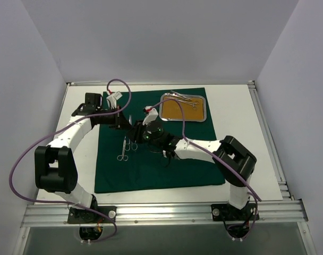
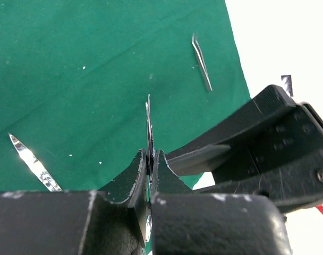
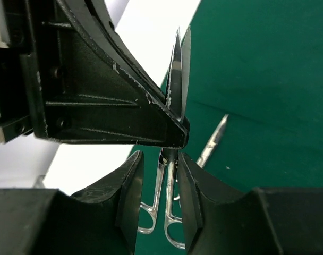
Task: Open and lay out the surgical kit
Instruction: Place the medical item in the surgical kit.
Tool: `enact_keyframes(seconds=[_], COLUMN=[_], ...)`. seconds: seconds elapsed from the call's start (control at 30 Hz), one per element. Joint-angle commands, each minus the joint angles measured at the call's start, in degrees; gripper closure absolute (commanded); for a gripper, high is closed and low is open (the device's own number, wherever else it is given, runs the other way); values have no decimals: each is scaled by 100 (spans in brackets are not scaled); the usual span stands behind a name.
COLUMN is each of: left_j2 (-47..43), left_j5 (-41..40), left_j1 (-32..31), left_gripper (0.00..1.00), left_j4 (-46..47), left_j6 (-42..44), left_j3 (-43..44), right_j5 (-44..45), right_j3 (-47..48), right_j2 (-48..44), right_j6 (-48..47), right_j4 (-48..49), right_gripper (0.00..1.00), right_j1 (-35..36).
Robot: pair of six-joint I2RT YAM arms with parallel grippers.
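My left pincer [image 2: 150,159] was pressed together on the blade of the scissors [image 2: 148,119], above the green drape [image 1: 151,170] that lay spread on the bench [image 1: 241,106]. My right pincer [image 3: 160,156] was a little spread around their shanks. The tray [image 1: 177,112] sat on the far right part of the drape.

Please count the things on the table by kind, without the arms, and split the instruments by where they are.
Drape: 1
Tray: 1
Instruments clamped in left tool: 1
Instruments lying on drape: 2
Instruments in tray: 2, it seems; they are small in the top view
Total: 7
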Motion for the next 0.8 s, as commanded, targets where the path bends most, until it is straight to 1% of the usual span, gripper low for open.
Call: enact_keyframes(seconds=[0.0, 0.07, 0.17, 0.2, 0.27, 0.3, 0.4, 0.5, 0.57, 0.6, 0.63, 0.67, 0.77], left_j2=[-242, -242, -242, -251, -260, -260, -242, -225, -190, -172, -163, -163, -198], left_j5=[-200, -208, -270, -340, -384, -402, -393, -472, -735, -858, -1007, -1287, -1797], left_j1=[-136, -136, -136, -136, -136, -136, -145, -162, -163, -163, -163, -163, -127], left_gripper=[98, 98, 98, 98, 98, 98, 98, 98, 65, 49, 23, 3, 6], left_j4=[529, 538, 581, 590, 608, 625, 608, 425, 196, -66, -199, -322, -815], left_j6=[-305, -323, -375, -393, -402, -402, -376, -253, -33, 54, 212, 292, 529], left_j3=[-16, -7, -15, -33, -42, -51, -59, -7, 150, 221, 291, 362, 652], right_j5=[676, 826, 1028, 1098, 1247, 1283, 1353, 1406, 1441, 1485, 1503, 1520, 1626], right_j3=[399, 451, 591, 644, 846, 908, 1049, 1023, 1049, 1067, 1067, 1067, 1049], right_j2=[57, 75, 118, 136, 206, 241, 364, 365, 373, 382, 382, 391, 435], right_j6=[-202, -184, -237, -246, -272, -281, -220, -123, -53, -18, 44, 79, 263], right_j4=[-543, -658, -964, -1044, -1334, -1431, -1669, -1739, -1896, -1958, -2002, -2116, -2345], right_gripper=[72, 72, 77, 81, 84, 90, 100, 100, 100, 100, 100, 100, 100], right_j1=[137, 146, 225, 277, 322, 348, 374, 357, 357, 357, 366, 357, 366])
